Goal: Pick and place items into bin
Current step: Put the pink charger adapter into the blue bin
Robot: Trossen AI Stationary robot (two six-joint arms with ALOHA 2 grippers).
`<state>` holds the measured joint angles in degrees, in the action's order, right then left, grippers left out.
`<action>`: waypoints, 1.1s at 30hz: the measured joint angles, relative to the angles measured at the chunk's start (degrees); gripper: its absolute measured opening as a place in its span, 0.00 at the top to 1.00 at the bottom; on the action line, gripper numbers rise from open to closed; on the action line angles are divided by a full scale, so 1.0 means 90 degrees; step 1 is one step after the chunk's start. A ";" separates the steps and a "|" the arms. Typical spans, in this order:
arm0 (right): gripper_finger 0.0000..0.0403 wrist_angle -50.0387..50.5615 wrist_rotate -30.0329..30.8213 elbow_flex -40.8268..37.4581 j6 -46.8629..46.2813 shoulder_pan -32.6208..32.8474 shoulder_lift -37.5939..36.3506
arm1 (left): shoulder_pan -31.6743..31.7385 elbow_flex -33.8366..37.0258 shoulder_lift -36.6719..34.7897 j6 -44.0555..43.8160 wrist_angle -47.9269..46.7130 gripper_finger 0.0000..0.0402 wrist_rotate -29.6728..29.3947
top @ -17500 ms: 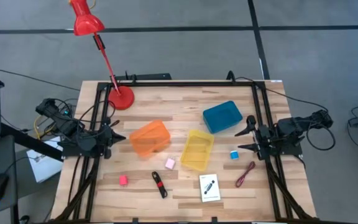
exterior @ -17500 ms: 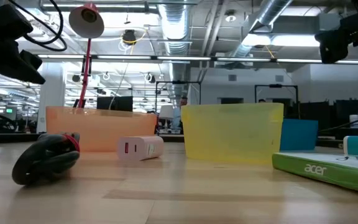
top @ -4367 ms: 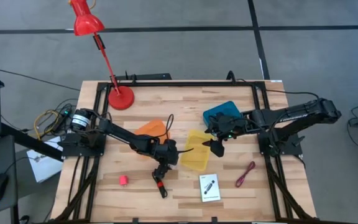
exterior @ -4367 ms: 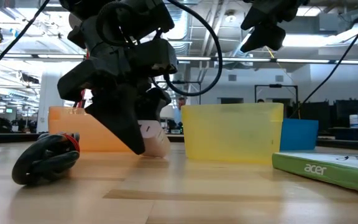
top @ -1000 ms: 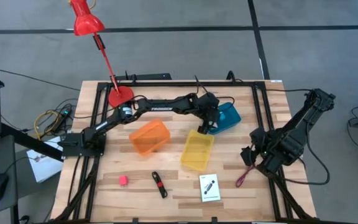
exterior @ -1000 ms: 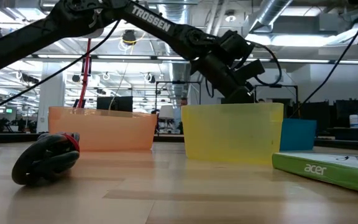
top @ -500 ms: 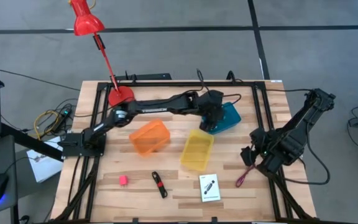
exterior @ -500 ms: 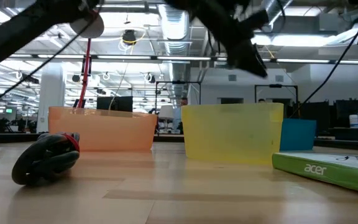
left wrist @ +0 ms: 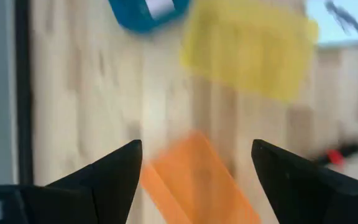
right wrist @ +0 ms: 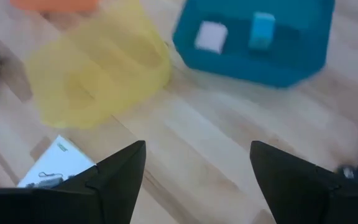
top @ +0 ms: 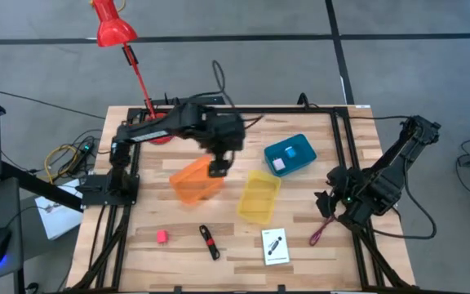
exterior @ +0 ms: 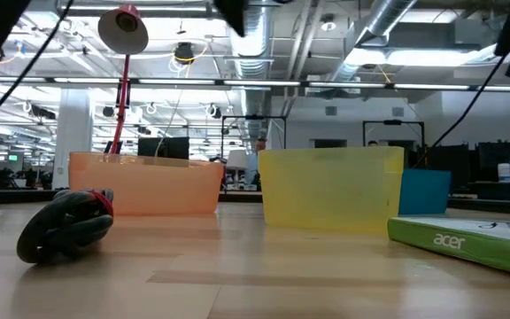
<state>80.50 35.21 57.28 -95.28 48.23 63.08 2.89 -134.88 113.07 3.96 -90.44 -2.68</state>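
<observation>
Pale pink cube (top: 279, 164) and blue cube (top: 292, 151) lie inside the blue bin (top: 304, 155). My left gripper (top: 218, 167), fingers wide and empty, hovers beside that bin, over the orange bin (top: 192, 183). My right gripper (top: 326, 204) is spread wide too, off to the blue bin's other side.

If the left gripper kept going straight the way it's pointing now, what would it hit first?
Most likely the orange bin: it sits between the open fingers of the left gripper, nearer than the yellow bin. Depth is hard to judge.

Even, bright overhead light; ceiling strip lights (exterior: 388, 55) glare in the low view; the left wrist view is motion-smeared (orange bin (left wrist: 197, 180) edges streaked); the yellow bin (right wrist: 98, 68) blurs softly in the right wrist view.
</observation>
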 joint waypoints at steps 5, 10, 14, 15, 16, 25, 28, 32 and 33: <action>0.29 -0.0317 0.0933 -0.0017 0.0117 -0.0008 -0.0001 | -0.0737 0.0377 -0.0466 -0.0193 -0.0004 0.27 0.0231; 0.29 -0.0430 0.1127 -0.0020 0.0649 -0.0045 0.0001 | -0.1543 0.0838 -0.0650 -0.1512 0.0040 0.27 -0.0391; 0.29 -0.0486 0.1362 -0.0020 0.0935 -0.0138 0.0001 | -0.2144 0.1465 -0.1011 -0.2978 0.0041 0.27 -0.2358; 0.29 -0.0510 0.1435 -0.0020 0.1003 -0.0169 0.0001 | -0.2242 0.1694 -0.1133 -0.3387 0.0053 0.27 -0.2424; 0.29 -0.0553 0.1442 -0.0020 0.1083 -0.0203 0.0001 | -0.2319 0.1946 -0.1262 -0.3860 0.0063 0.27 -0.2273; 0.29 -0.1472 0.2398 -0.0076 0.2635 -0.0465 0.0001 | -0.3502 0.4921 -0.2620 -0.9081 0.0094 0.27 -0.1458; 0.29 -0.1853 0.2730 -0.0085 0.3354 -0.0597 0.0001 | -0.4020 0.5735 -0.2838 -1.0793 0.0266 0.27 -0.0924; 0.29 -0.2317 0.2988 -0.0088 0.4029 -0.0895 0.0001 | -0.4627 0.6432 -0.2874 -1.2230 0.0955 0.27 0.0384; 0.29 -0.2411 0.3023 -0.0088 0.4125 -0.0993 0.0001 | -0.4760 0.6594 -0.2874 -1.2557 0.1360 0.27 0.0468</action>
<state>58.80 62.42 56.49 -58.16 39.29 63.09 -39.95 -75.54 87.20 -109.05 -78.20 1.53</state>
